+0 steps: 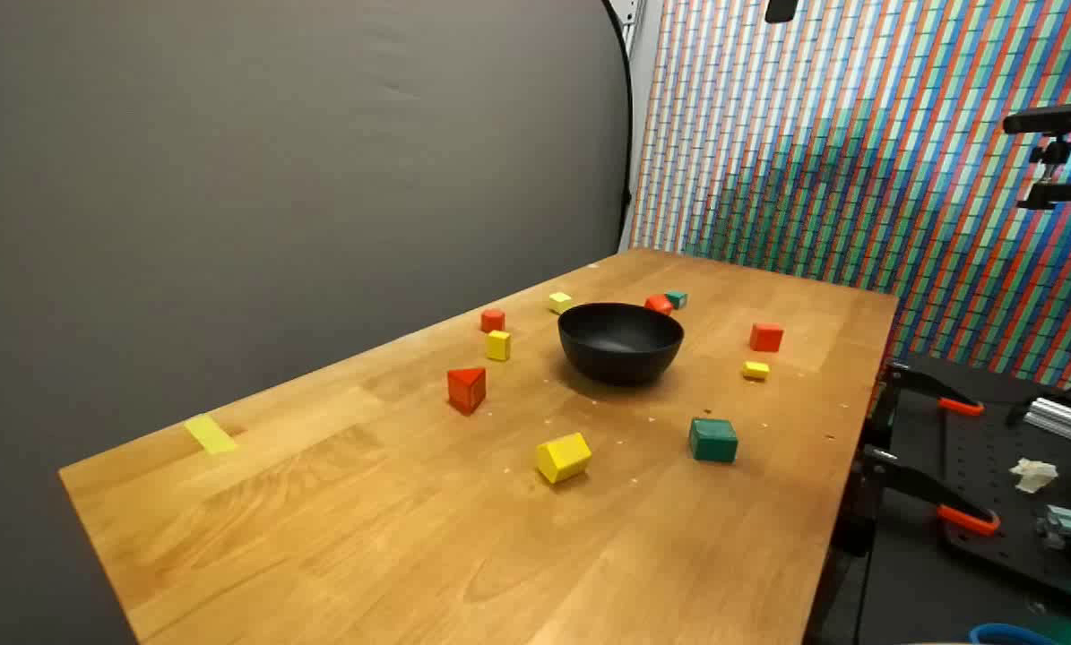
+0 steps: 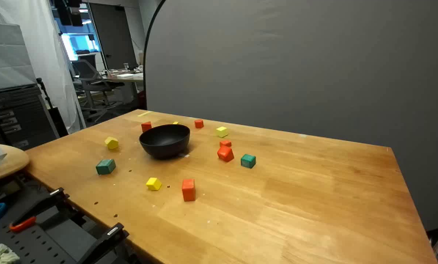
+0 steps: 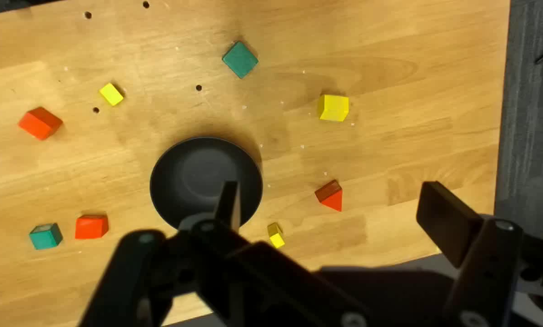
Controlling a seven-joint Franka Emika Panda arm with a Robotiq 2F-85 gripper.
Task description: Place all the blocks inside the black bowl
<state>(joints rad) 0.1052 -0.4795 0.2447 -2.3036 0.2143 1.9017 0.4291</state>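
The black bowl (image 1: pixel 620 358) stands upright on the wooden table in both exterior views (image 2: pixel 164 145) and shows no block inside in the wrist view (image 3: pixel 198 168). Several blocks lie around it. They include a yellow house-shaped block (image 1: pixel 562 459), a green block (image 1: pixel 712 440), a red triangular block (image 1: pixel 467 390), small yellow blocks (image 1: pixel 498 346) (image 1: pixel 755 370), a red block (image 1: pixel 766 338), and a green block (image 2: pixel 248 161) beside red ones (image 2: pixel 225 153). My gripper (image 3: pixel 329 190) is open and empty, high above the table. One finger overlaps the bowl in the wrist view. The arm hides some blocks there.
Black clamps with orange tips (image 1: pixel 934 502) grip the table edge beside a black perforated plate (image 2: pixel 39 238). Yellow tape (image 1: pixel 211 434) marks the table's far corner. A grey screen (image 2: pixel 295 66) stands behind the table. A camera on a mount (image 1: pixel 1055 119) shows at the side.
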